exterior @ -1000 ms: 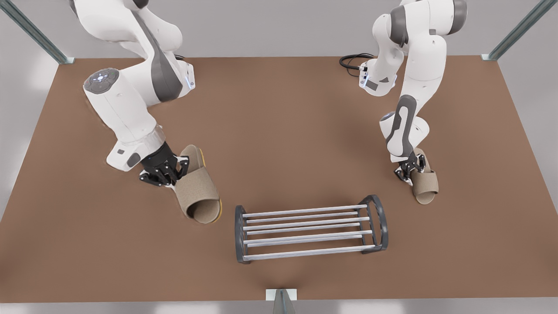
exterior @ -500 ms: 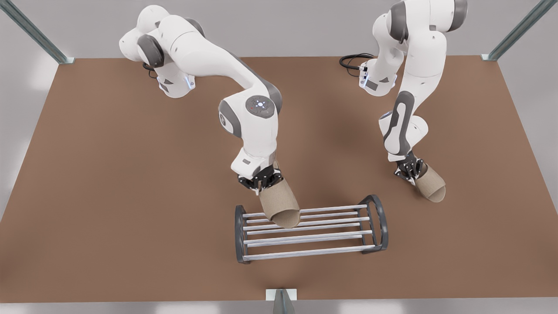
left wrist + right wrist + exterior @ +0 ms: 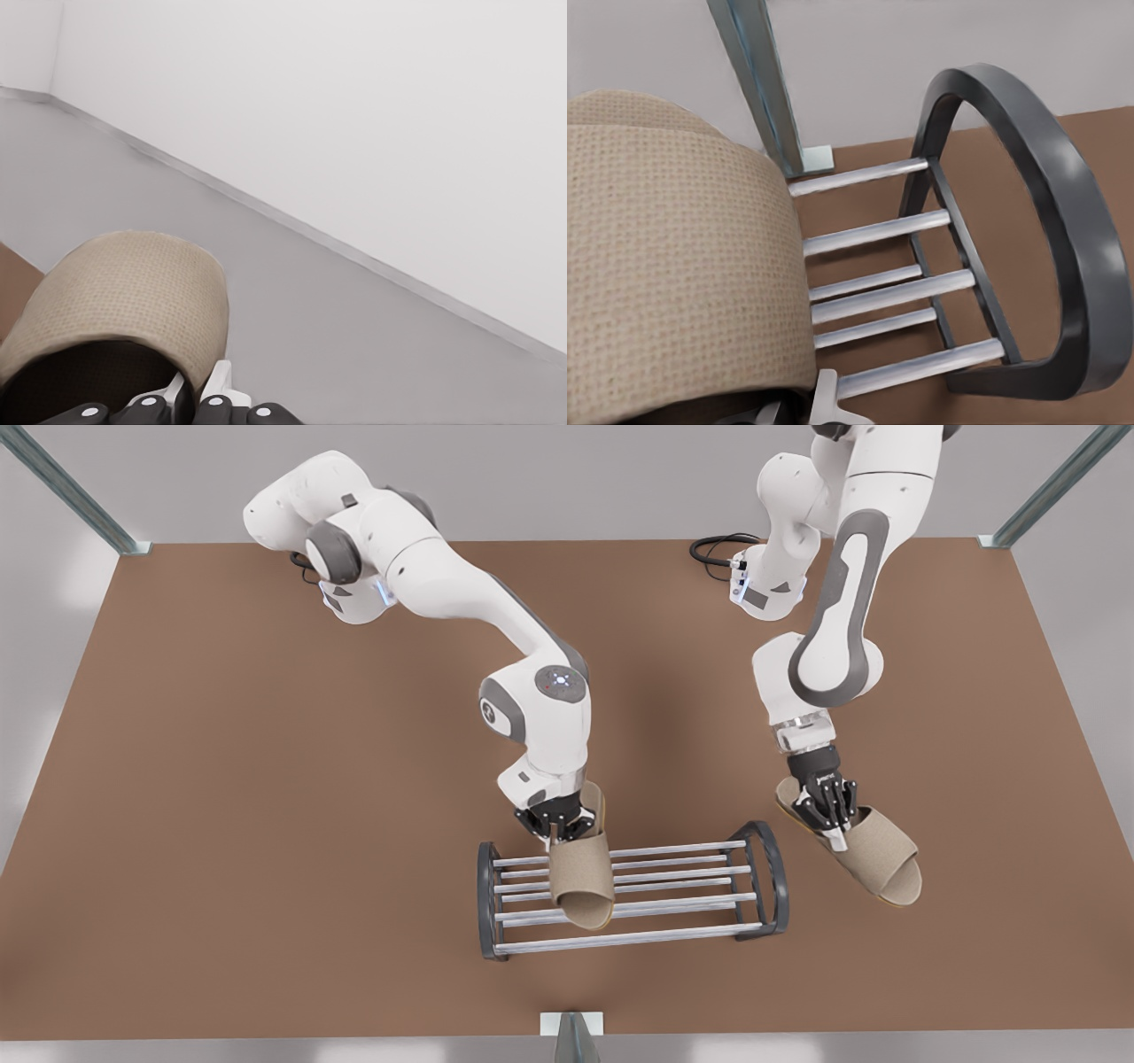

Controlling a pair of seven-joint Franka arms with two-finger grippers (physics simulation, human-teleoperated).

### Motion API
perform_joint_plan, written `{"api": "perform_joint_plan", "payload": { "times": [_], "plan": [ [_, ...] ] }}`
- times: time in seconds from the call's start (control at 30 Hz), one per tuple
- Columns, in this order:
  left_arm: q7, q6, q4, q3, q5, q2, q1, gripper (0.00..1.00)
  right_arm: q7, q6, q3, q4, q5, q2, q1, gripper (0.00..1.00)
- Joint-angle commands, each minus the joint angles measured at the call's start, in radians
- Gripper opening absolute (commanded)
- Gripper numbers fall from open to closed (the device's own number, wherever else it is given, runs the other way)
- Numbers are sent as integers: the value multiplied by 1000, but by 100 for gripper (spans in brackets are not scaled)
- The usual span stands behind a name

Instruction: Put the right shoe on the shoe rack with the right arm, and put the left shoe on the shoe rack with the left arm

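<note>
One beige slipper (image 3: pixel 582 877) was gripped over the shoe rack (image 3: pixel 631 889) by the right gripper (image 3: pixel 556 829); another beige slipper (image 3: pixel 873 854) was gripped beside it by the left gripper (image 3: pixel 829 815).

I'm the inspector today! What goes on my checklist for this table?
Surface: brown table, flat.
Job's things: shoe rack near the front edge; right shoe over its bars, touching or not unclear; left shoe beside the rack's end, on the front view's right.
Clutter: nothing seen.
Tools: right tool shut on the right shoe; left tool shut on the left shoe.
Cables: black cables by both arms' bases.
Surroundings: metal posts at the table's edges.
</note>
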Motion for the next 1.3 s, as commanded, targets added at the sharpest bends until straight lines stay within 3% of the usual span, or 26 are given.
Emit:
{"api": "perform_joint_plan", "payload": {
  "times": [0.0, 0.23, 0.33, 0.37, 0.53, 0.63, 0.67, 0.73, 0.83, 0.93, 0.97, 1.0, 1.03, 1.07, 1.1, 1.27],
  "plan": [
    [3, -17, -4, 6, -4, -3, 3, 21, 334, 70, -1, 1, -32, 17, 2, 21],
    [93, -67, 134, -60, -29, -24, -50, 21, 340, 81, 5, -16, -115, 32, 13, 24],
    [95, -67, 164, -173, -102, -24, -50, 21, 339, 81, 5, -16, -137, 39, 18, 59],
    [95, -69, 177, -187, -113, -9, -60, 21, 339, 84, 5, -16, -148, 40, 18, 100],
    [95, -110, 217, -252, -239, 86, -83, 21, 334, 93, 22, -21, -163, 34, 5, 100],
    [95, -118, 222, -276, -276, 131, -83, 21, 331, 51, 195, -24, -161, -7, -67, 100],
    [95, -116, 236, -282, -276, 145, -82, 21, 326, 47, 197, -48, -161, -32, -68, 100],
    [95, -118, 259, -284, -276, 189, -82, 21, 282, -5, 280, -53, -161, -73, -123, 100],
    [95, -116, 329, -288, -278, 258, -80, 21, 96, -290, 653, -50, -158, -230, -411, 100],
    [96, -118, 438, -298, -290, 372, -73, 21, -297, -551, 1014, -51, -154, -279, -890, 100],
    [96, -116, 463, -298, -291, 402, -68, 21, -516, -603, 952, -47, -148, -282, -915, 100],
    [95, -116, 469, -298, -291, 418, -66, 21, -707, -608, 644, -90, 22, -386, -820, 100],
    [93, -116, 467, -296, -291, 433, -68, 21, -876, -589, 304, -246, 194, -486, -691, 100],
    [93, -116, 458, -296, -293, 436, -69, 21, -929, -500, 295, -478, 144, -599, -705, 100],
    [91, -116, 447, -296, -293, 436, -69, 21, -965, -443, 296, -588, 133, -652, -723, 100],
    [90, -116, 427, -296, -316, 435, -73, 21, -800, -572, 298, -527, 121, -647, -780, 100]
  ]
}}
